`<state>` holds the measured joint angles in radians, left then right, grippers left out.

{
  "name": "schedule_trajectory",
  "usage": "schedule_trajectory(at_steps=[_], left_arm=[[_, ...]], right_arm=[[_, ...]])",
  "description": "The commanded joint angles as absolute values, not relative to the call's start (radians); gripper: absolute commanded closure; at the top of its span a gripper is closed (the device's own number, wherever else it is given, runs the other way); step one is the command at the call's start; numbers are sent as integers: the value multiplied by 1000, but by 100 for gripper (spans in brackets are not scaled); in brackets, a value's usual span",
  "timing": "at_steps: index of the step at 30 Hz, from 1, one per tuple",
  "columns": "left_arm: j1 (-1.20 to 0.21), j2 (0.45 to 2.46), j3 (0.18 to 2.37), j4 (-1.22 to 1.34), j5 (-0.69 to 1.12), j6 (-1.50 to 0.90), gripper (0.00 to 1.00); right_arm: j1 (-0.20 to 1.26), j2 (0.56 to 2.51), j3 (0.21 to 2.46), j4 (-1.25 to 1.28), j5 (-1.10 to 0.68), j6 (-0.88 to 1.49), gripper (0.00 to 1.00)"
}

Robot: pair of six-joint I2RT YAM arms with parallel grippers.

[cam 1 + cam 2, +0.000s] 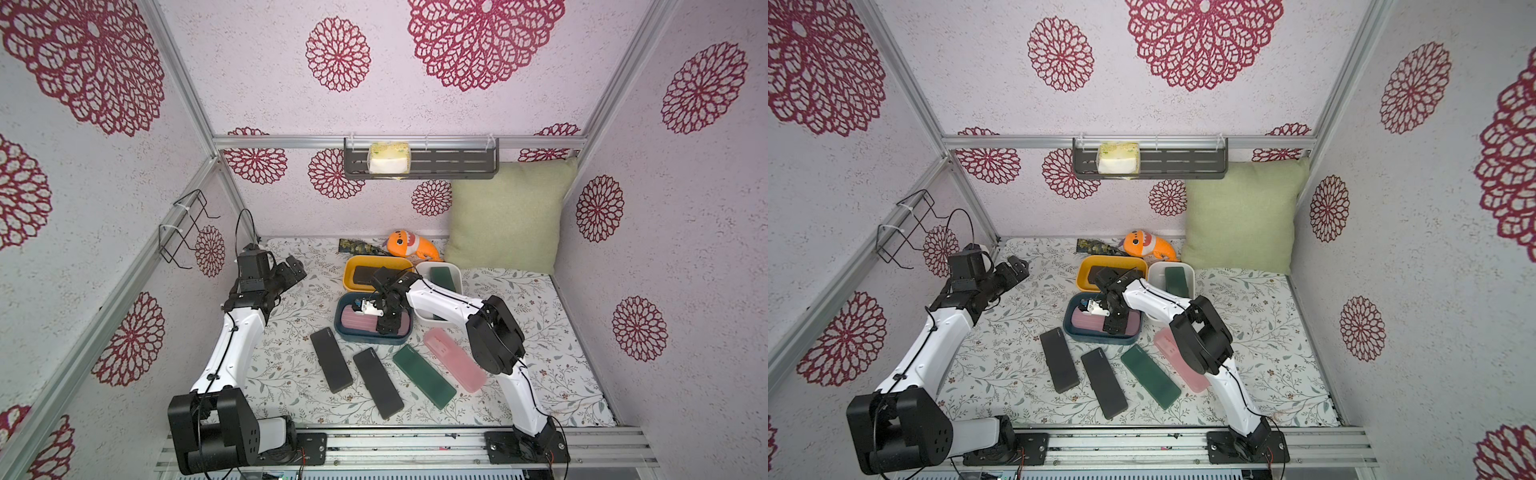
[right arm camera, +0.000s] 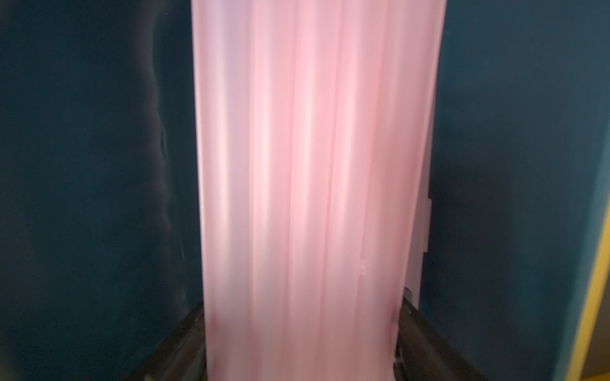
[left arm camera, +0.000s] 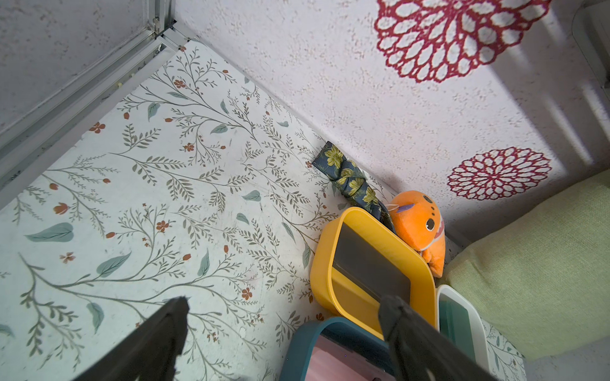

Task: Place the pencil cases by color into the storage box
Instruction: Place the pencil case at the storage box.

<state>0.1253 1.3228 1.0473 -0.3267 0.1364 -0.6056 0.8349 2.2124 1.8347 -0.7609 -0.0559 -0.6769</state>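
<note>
Pink pencil case between fingers of the right hand — held or loosed, cannot tell.

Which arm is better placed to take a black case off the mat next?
Left. The left fingers are open and empty, with both black cases on its side. The right fingers are down in the blue tub, flanking a pink case.

The right gripper hangs inside the dark teal plastic tub, over a ribbed pale pink pencil case lying there.
</note>
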Motion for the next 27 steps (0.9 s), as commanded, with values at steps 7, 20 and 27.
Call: schedule_trajectory(at_steps=[7, 20, 27], left_arm=[[132, 1327, 1049, -312, 145, -596, 3], [129, 1328, 1051, -309, 151, -595, 3], [126, 1325, 1049, -311, 154, -594, 3]], right_arm=[[844, 2226, 1906, -802, -37, -664, 10], [849, 2222, 1994, -854, -6, -686, 1], [857, 2189, 1997, -852, -16, -692, 1]])
